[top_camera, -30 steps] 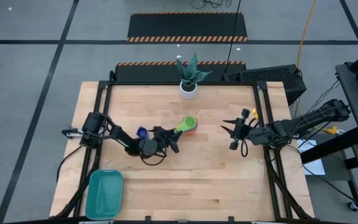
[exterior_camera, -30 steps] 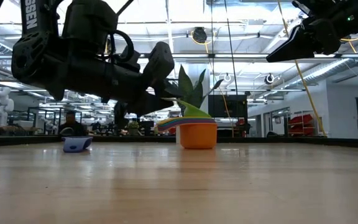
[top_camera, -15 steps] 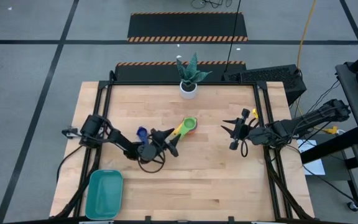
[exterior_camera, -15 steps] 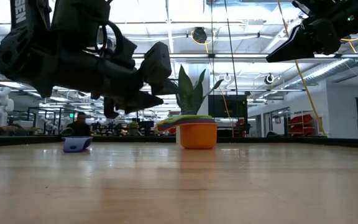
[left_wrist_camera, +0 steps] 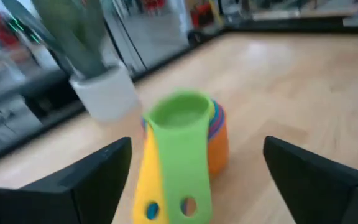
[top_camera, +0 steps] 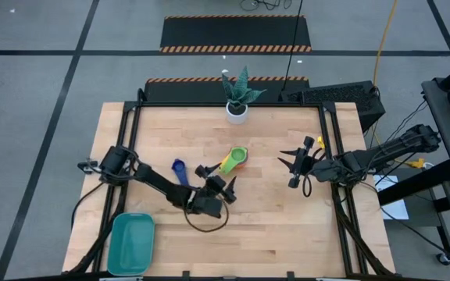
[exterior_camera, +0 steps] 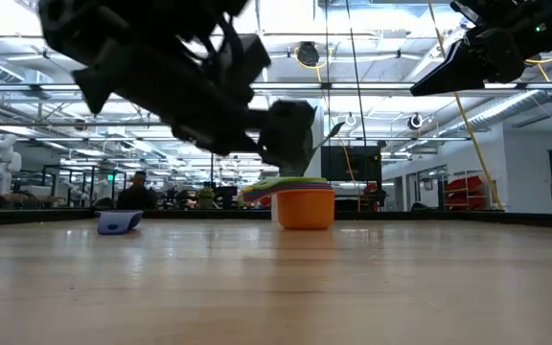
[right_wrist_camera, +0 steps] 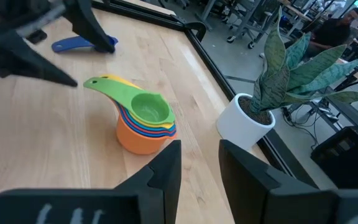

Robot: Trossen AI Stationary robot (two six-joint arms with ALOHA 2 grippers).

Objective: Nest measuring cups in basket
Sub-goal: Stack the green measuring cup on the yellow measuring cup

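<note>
Left jaws (top_camera: 213, 195) spread wide and empty, just short of the cup stack (top_camera: 237, 158), handles pointing back at them. Navy cup (top_camera: 180, 168) lying alone beside the left arm; basket (top_camera: 131, 243) well behind, at the bench's near corner. Right jaws (top_camera: 294, 168) part-closed, empty, farther from the stack. No legible writing.

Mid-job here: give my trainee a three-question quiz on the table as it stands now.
1. True or false: the nested stack of plastic measuring cups sits inside the shallow teal rectangular plastic basket.
2. Which cup tops the stack: A green, B red, C navy?
3. What lies alone on the wood beside the left end effector?

Key: 1 false, the basket holds nothing. 2 A. 3 the single blue plastic measuring cup.
</note>
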